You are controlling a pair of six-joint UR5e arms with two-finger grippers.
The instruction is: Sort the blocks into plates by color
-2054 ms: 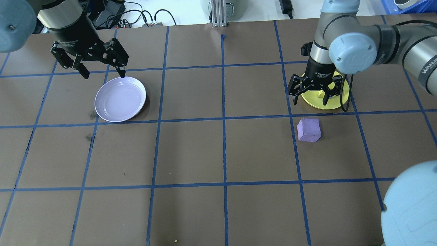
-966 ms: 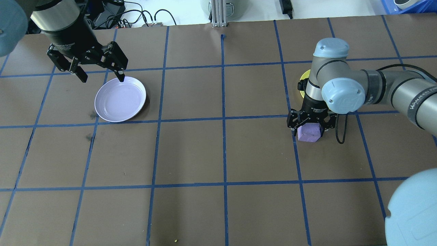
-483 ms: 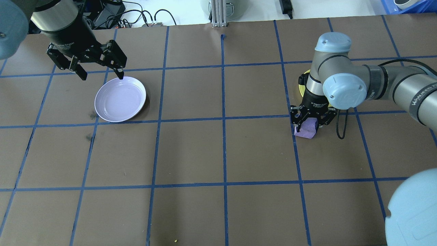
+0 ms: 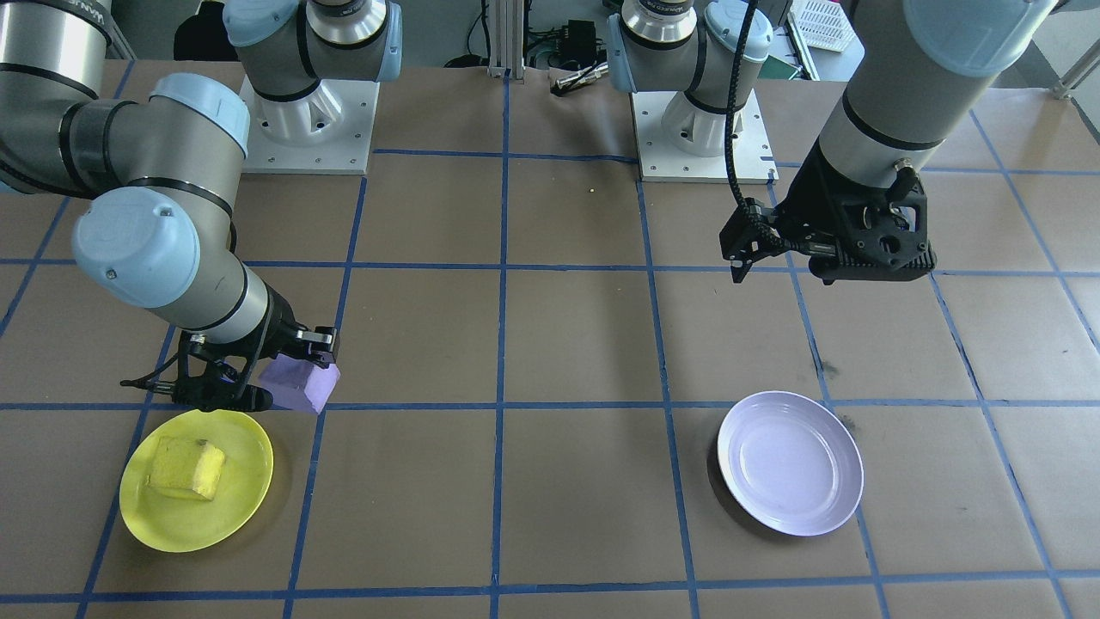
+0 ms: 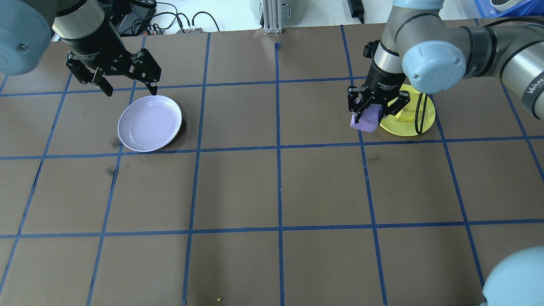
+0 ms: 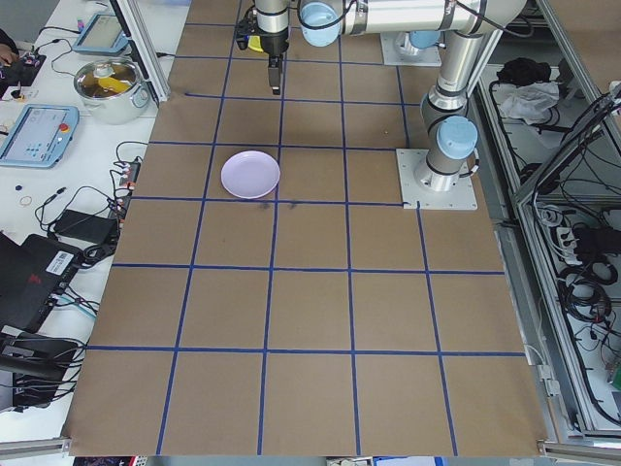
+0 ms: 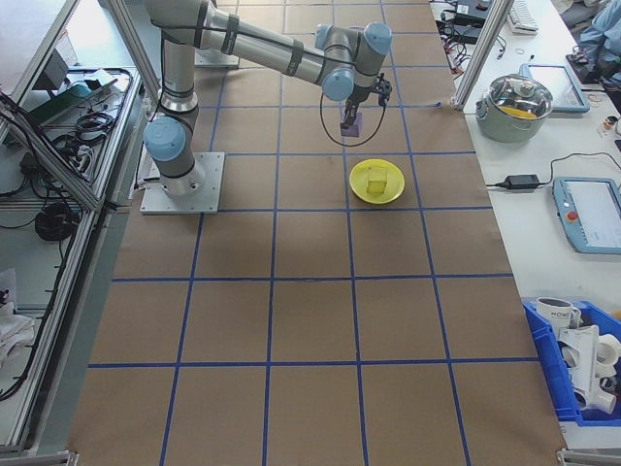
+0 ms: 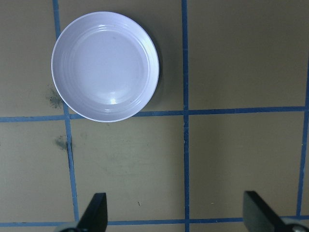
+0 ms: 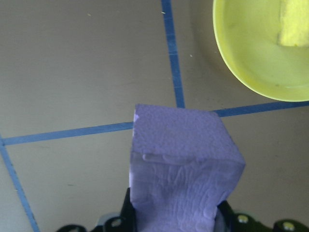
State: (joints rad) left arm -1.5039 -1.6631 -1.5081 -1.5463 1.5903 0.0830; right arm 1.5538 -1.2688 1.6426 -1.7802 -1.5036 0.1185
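Right gripper clenched on the purple block, fingers grasping it from both sides; block lifted clear of the desk, tilted. In the overhead view it hangs just at 9 o'clock of the yellow plate, over the plate's edge and the blue tape line. Right wrist view: purple block fills the lower middle, yellow plate at 1 o'clock, apart from the block.

Yellow block lies inside the yellow plate, a bit toward 10 o'clock of its centre in the front view. Also seen in the right side view, yellow block in yellow plate.

Left gripper released, fingers spread wide, nothing between them. It hovers above the desk just at 11 o'clock of the lavender plate in the overhead view; one fingertip lines up over the plate's far rim. Left wrist view: lavender plate at 10 o'clock, nothing in it, two fingertips at the bottom edge well apart.

Lavender plate sits flat on the desk, well apart from the yellow plate, at the other side. Desk is brown with a blue tape grid. Cables beyond the far edge of the desk.
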